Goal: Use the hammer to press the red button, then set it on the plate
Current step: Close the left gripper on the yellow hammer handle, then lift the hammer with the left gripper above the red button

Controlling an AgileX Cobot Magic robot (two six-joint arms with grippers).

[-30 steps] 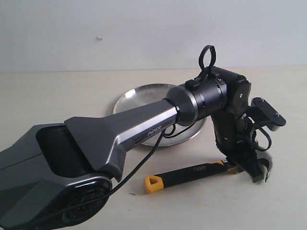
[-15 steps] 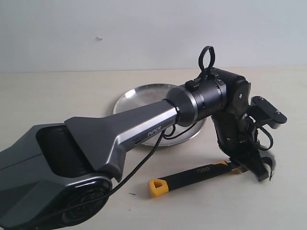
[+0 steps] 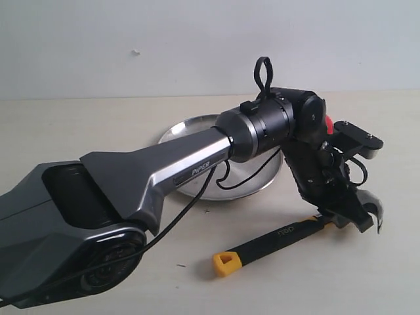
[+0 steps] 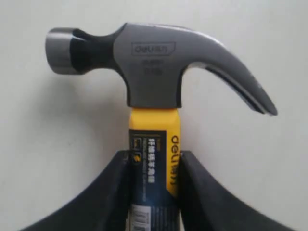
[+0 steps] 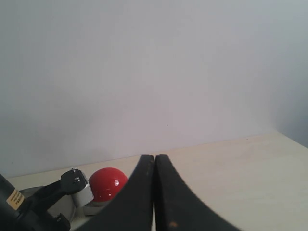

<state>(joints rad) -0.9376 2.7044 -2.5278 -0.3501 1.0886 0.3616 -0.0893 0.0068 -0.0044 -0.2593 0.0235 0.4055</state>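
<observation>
Black fingers (image 4: 110,192) of the left gripper (image 4: 154,156) were closed tight on the claw hammer (image 4: 153,82), a tool with a dark steel head and a black handle with a yellow neck and yellow end. The grip sat on the neck, just below the head. In the left wrist view the head stood clear of the fingers, with the round striking face on one side and the curved claw on the other.

In the exterior view the hammer slanted: its head end was up in the gripper and its yellow end was low, on or just above the pale table (image 3: 79,131); I could not tell which.

Behind the arm lay the round silver metal plate (image 3: 178,133), partly hidden by the forearm and apart from the hammer. The glossy red dome-shaped button (image 5: 108,184) sat on its grey base near the plate, beyond the gripper.

The right gripper (image 5: 154,161) had its fingers pressed together with nothing between them.
</observation>
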